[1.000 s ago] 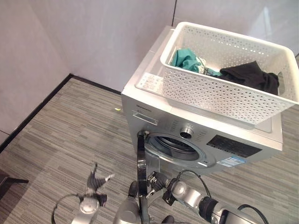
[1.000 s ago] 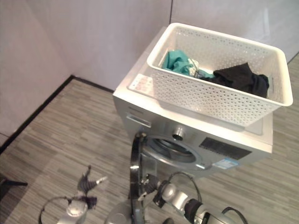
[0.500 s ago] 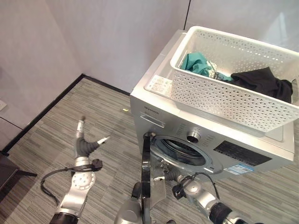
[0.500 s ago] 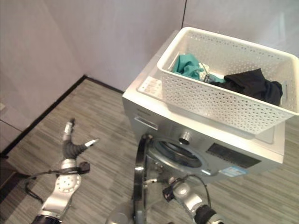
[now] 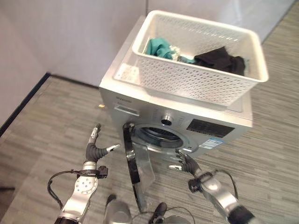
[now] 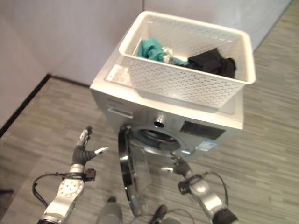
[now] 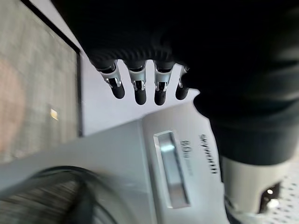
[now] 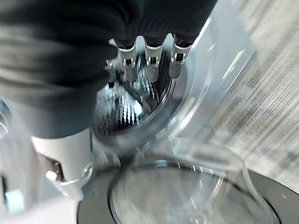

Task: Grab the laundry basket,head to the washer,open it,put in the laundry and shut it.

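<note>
Laundry basket [image 5: 201, 74] w/ clothes [image 5: 219, 60] is sitting atop washer [image 5: 140, 95], upper centre. Door [image 5: 135, 170] is standing ajar at lower centre. Right hand [image 5: 187, 163], fingers apart, is hovering by drum opening; left hand [image 5: 96, 149] is splayed, holding nothing, lower left. Risk: door swinging back, blocking loading.

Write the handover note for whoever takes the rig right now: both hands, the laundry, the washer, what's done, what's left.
Left hand: open, empty, in the air left of the door.
Right hand: open, empty, just below the drum opening.
Washer: door swung open to its left.
Laundry basket: on top of the washer, holding a teal garment and a black garment.
Done: basket brought to the washer, door opened.
Left: put both garments into the drum, shut the door.
</note>
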Robot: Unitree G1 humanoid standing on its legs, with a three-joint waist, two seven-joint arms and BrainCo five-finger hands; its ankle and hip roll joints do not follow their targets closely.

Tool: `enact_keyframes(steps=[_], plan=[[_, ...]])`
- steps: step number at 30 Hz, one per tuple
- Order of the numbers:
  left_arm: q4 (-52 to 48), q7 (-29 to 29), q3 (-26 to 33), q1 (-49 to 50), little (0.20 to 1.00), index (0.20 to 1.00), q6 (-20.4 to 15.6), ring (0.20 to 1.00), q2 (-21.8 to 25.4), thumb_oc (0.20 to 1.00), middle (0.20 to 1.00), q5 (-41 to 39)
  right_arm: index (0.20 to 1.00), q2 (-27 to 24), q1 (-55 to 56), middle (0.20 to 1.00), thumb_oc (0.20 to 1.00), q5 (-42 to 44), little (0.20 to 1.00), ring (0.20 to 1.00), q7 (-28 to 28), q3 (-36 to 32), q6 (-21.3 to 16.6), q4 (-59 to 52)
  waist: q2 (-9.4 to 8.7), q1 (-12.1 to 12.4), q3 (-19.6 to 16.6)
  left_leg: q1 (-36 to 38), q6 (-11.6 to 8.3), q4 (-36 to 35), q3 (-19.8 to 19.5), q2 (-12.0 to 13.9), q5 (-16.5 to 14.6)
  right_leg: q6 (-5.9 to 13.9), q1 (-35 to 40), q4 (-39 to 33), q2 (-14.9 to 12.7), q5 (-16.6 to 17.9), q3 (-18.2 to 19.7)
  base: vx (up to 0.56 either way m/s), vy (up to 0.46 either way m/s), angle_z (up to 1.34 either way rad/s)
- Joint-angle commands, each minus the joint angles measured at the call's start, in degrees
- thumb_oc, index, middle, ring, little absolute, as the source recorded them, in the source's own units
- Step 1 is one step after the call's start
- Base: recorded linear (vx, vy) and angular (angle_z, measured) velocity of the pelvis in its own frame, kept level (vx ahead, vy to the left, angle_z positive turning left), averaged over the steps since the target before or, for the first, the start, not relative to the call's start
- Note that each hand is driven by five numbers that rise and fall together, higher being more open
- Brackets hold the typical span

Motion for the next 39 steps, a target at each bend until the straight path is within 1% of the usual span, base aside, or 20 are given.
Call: enact_keyframes(steps=[1,2,4,6,9,10,13,17,18,19,20,21,22,26,32,34,35,36,38,39], plan=[[-3.3,-1.3,0.3,1.4,1.0,1.0,-1.4,1.0,2.4,1.0,1.0,0.9,1.0,2.2,-2.2,1.0,1.0,1.3,1.0,1.0,0.7,-1.9,-2.6,1.3,-0.92,2.7,-3.2,-0.6,0.69,0.1,0.5,1.7,6.8,0.23,-0.5,0.3,2.2,-6.6,6.2,0.02,0.11,0.23],[-3.3,-1.4,0.4,1.1,1.0,1.0,-1.5,1.0,2.3,1.0,1.0,0.8,1.0,2.2,-1.6,1.0,1.0,1.5,1.0,1.0,0.8,-2.6,-2.7,1.1,-1.03,2.8,-3.0,-0.9,0.38,0.1,0.0,1.3,7.5,0.42,-0.4,0.1,1.9,-6.1,6.3,-0.04,0.055,0.17],[-3.5,-1.4,0.4,1.2,1.0,1.0,-1.5,1.0,2.1,1.0,1.0,0.7,1.0,1.6,-0.5,1.0,1.0,1.8,1.0,1.0,1.7,-2.8,-2.6,0.4,-1.11,2.8,-3.0,-0.8,0.39,-0.8,-0.7,0.4,7.0,0.6,-0.2,-0.2,1.6,-5.7,6.2,-0.04,0.02,-0.02],[-3.7,-2.1,-0.2,1.5,1.0,1.0,-1.5,1.0,1.2,1.0,1.0,0.0,1.0,2.1,-2.0,1.0,1.0,0.6,1.0,1.0,2.7,-1.3,-2.0,1.9,-0.46,3.0,-4.2,0.9,0.36,-4.3,0.5,0.1,6.1,1.21,0.3,-0.6,1.2,-5.5,5.6,0.0,0.024,-0.08],[-4.0,-2.5,-0.8,1.2,1.0,1.0,-1.4,1.0,1.0,1.0,1.0,-0.7,1.0,3.8,-5.1,1.0,1.0,-0.1,1.0,1.0,2.8,1.6,-1.5,4.6,0.53,3.4,-4.2,1.2,0.27,-5.9,1.4,-0.1,5.9,1.34,0.3,-0.4,1.0,-5.7,5.0,-0.01,0.023,0.09],[-4.0,-2.5,-0.7,1.2,1.0,1.0,-1.4,1.0,1.0,1.0,1.0,-0.7,1.0,3.8,-5.1,1.0,1.0,-0.1,1.0,1.0,2.8,1.6,-1.6,4.7,0.52,3.4,-4.2,1.2,0.27,-5.9,1.4,-0.1,5.9,1.34,0.4,-0.4,1.0,-5.8,5.0,-0.02,0.035,0.15],[-6.6,-1.5,0.1,0.9,1.0,1.0,-1.1,1.0,1.6,1.0,1.0,0.3,1.0,10.5,-11.9,1.0,1.0,-0.1,1.0,1.0,1.2,6.7,-1.0,12.1,2.02,5.1,-3.9,-0.7,0.63,-6.1,0.6,-1.1,5.0,1.56,-0.5,0.3,0.1,-5.6,3.2,-0.03,0.034,0.18],[-9.3,-0.9,0.8,0.4,1.0,1.0,-1.0,1.0,2.3,1.0,1.0,0.5,1.0,16.2,-15.7,1.0,1.0,2.7,1.0,1.0,1.0,10.1,-0.8,16.4,3.36,6.9,-2.6,-2.2,1.05,-6.1,-0.8,-2.2,4.7,1.64,-1.0,1.5,-0.9,-5.8,1.4,-0.02,0.024,0.38],[-10.1,-0.9,0.8,0.2,1.0,1.0,-1.1,1.0,2.5,1.0,1.0,0.2,1.0,17.6,-16.9,1.0,1.0,3.5,1.0,1.0,1.0,11.4,-0.7,17.7,3.81,7.6,-2.5,-2.3,0.72,-6.1,-1.6,-2.3,3.7,1.83,-0.8,1.8,-1.1,-6.8,1.5,-0.03,0.023,0.4],[-10.2,-1.0,0.9,0.2,1.0,1.0,-1.0,1.0,2.6,1.0,1.0,0.1,1.0,17.8,-17.1,1.0,1.0,3.5,1.0,1.0,1.0,11.4,-0.8,17.9,3.82,7.5,-2.3,-2.8,1.11,-6.1,-1.4,-2.5,4.6,1.61,-1.3,2.0,-1.4,-5.9,0.7,0.03,-0.005,0.34],[-10.7,-1.1,0.8,-0.1,1.0,1.0,-1.1,1.0,2.7,1.0,1.0,-0.3,1.0,19.0,-18.0,1.0,1.0,3.9,1.0,1.0,1.2,12.1,-0.8,19.0,4.16,8.0,-2.2,-2.9,0.7,-6.1,-2.1,-2.5,3.8,1.85,-1.1,2.3,-1.4,-7.0,0.9,-0.04,0.025,0.28],[-11.2,-1.3,0.5,-0.4,1.0,1.0,-1.3,1.0,2.8,1.0,1.0,-0.9,1.0,20.3,-19.0,1.0,1.0,4.4,1.0,1.0,1.0,12.8,-0.8,20.5,4.7,8.5,-1.9,-3.5,0.71,-6.1,-2.7,-2.9,4.0,1.88,-1.4,2.5,-1.7,-7.0,0.3,-0.01,0.045,0.22],[-11.9,-1.4,-0.1,-1.2,1.0,1.0,-1.7,1.0,2.9,1.0,1.0,-2.0,1.0,22.6,-20.4,1.0,1.0,6.2,1.0,1.0,1.1,13.9,-0.9,22.0,5.89,9.5,-1.5,-4.8,0.78,-6.1,-3.7,-3.5,4.2,1.96,-2.1,3.0,-2.4,-7.1,-0.8,-0.07,0.082,0.22],[-12.5,-1.5,-1.3,-1.8,1.0,1.0,-1.9,1.0,3.5,1.0,1.0,-2.9,1.0,25.3,-22.2,1.0,1.0,7.5,1.0,1.0,1.3,16.2,-1.0,23.6,7.19,10.7,-1.5,-6.3,1.01,-6.1,-4.8,-4.4,3.9,2.18,-2.7,3.3,-3.2,-7.0,-2.2,-0.03,0.059,0.37],[-12.3,-1.7,-2.4,-1.9,1.0,1.0,-1.8,1.0,3.8,1.0,1.0,-3.5,1.0,26.4,-22.8,1.0,1.0,8.0,1.0,1.0,1.7,17.9,-0.8,23.6,7.79,11.3,-1.5,-7.1,1.34,-6.1,-5.3,-5.0,3.3,2.46,-3.1,3.0,-3.8,-6.5,-2.6,-0.01,0.041,0.11],[-12.9,-3.6,-4.5,-4.0,1.0,1.0,-2.1,1.0,5.1,1.0,1.0,-3.9,1.0,26.7,-24.0,1.0,1.0,8.2,1.0,1.0,1.5,17.7,-1.1,24.6,8.34,11.3,-1.2,-8.0,1.52,-6.1,-5.2,-5.7,2.7,2.77,-4.0,3.0,-4.4,-6.0,-2.7,-0.04,0.084,0.14],[-13.6,-5.7,-5.5,-4.9,1.0,1.0,-2.7,1.0,5.8,1.0,1.0,-5.9,1.0,26.4,-24.2,1.0,1.0,7.9,1.0,1.0,1.5,17.3,-1.3,24.8,8.5,10.9,-1.2,-8.1,1.55,-6.1,-5.0,-5.8,2.5,2.86,-4.0,3.0,-4.5,-5.9,-2.7,-0.02,0.062,0.1],[-13.6,-5.9,-5.5,-5.0,1.0,1.0,-2.7,1.0,5.9,1.0,1.0,-6.1,1.0,26.4,-24.2,1.0,1.0,7.9,1.0,1.0,1.6,17.1,-1.3,24.8,8.49,11.0,-1.2,-8.1,1.57,-6.1,-5.0,-5.8,2.5,2.87,-4.0,3.0,-4.6,-5.9,-2.6,0.0,0.063,0.05],[-16.3,-12.5,-7.0,-6.6,1.0,1.0,-3.9,1.0,8.5,1.0,1.0,-12.6,1.0,25.3,-23.6,1.0,1.0,6.6,1.0,1.0,2.7,16.9,-1.1,24.4,8.71,9.8,-1.4,-7.8,1.71,-6.1,-4.0,-5.9,1.7,3.06,-4.0,3.0,-4.9,-5.6,-2.2,0.01,0.085,0.01],[-17.6,-16.3,-8.3,-7.0,1.0,1.0,-3.8,1.0,10.0,1.0,1.0,-17.4,1.0,24.7,-22.5,1.0,1.0,5.7,1.0,1.0,3.8,17.0,-0.8,24.1,8.81,9.1,-1.7,-7.4,1.82,-6.1,-3.5,-5.9,1.3,3.18,-4.0,3.0,-5.0,-5.4,-1.8,0.03,0.099,-0.01]])
